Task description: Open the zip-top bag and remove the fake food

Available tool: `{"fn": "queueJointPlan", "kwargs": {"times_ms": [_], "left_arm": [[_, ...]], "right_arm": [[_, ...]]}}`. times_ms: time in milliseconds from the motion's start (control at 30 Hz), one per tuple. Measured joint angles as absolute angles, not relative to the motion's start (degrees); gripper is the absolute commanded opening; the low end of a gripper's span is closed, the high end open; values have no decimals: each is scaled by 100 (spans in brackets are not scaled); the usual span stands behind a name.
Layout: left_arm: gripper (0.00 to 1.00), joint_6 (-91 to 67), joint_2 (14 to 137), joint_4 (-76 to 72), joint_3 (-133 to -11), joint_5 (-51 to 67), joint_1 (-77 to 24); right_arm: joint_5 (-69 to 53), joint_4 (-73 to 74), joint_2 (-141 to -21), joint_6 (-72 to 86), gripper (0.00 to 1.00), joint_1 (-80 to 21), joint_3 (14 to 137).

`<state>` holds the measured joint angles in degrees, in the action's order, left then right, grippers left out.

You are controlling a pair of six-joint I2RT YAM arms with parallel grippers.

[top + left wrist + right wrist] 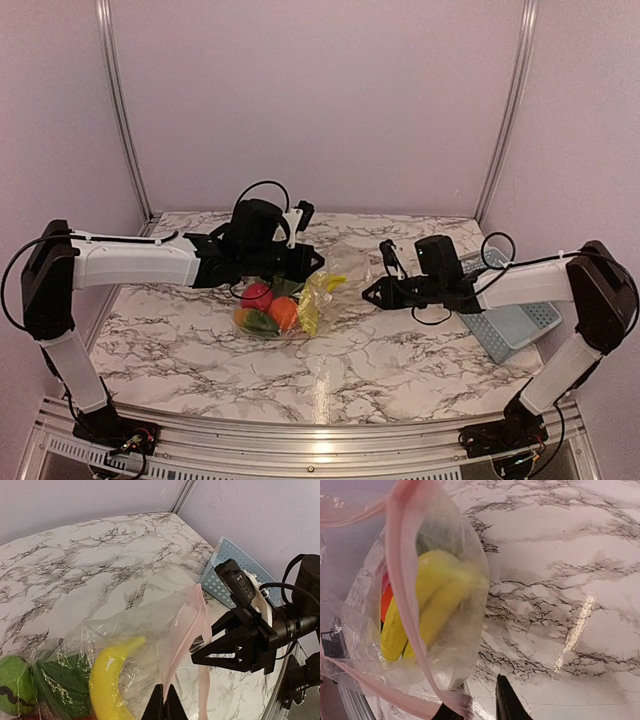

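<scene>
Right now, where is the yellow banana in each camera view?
Top external: banana at centre, in the zip-top bag, right of the orange piece.
Left wrist: banana bottom, left of centre, behind clear film.
Right wrist: banana left of centre, inside the bag.
Shared landmark: pink zip strip in both wrist views; marble table in all.

Top cam: we're looking down from above & behind the arm bases (110,430), taking in the whole marble table (180,350). Left wrist cam: we're sitting close over the zip-top bag (125,625), facing across toward the right gripper (201,647). Right wrist cam: we're peering v. near into the bag's mouth. All 3 are sharing the bag.
</scene>
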<state>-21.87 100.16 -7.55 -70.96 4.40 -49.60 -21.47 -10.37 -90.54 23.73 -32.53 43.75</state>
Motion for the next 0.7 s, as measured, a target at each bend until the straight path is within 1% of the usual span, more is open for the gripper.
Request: {"fn": "queueJointPlan", "kwargs": {"times_ms": [67, 233, 367, 467, 700], "left_arm": [[0, -2150, 10114, -766, -7126, 510, -5000], [0, -2134, 10296, -768, -7129, 646, -5026], [0, -2095, 10328, -768, -7131, 762, -5026], [0, -2016, 10331, -762, -7181, 878, -5026], [0, -1898, 10379, -751, -7338, 1221, -5026]], "right_arm": [[-2086, -923, -8917, 2314, 33, -3234, 4397], [-2032, -851, -8333, 1999, 39, -3232, 4482], [-1931, -858, -7931, 1450, 39, -3323, 4611], [-1868, -893, -7854, 919, 36, -3472, 4661], [-1831, -1037, -8346, -259, 32, -3887, 4801]]}}
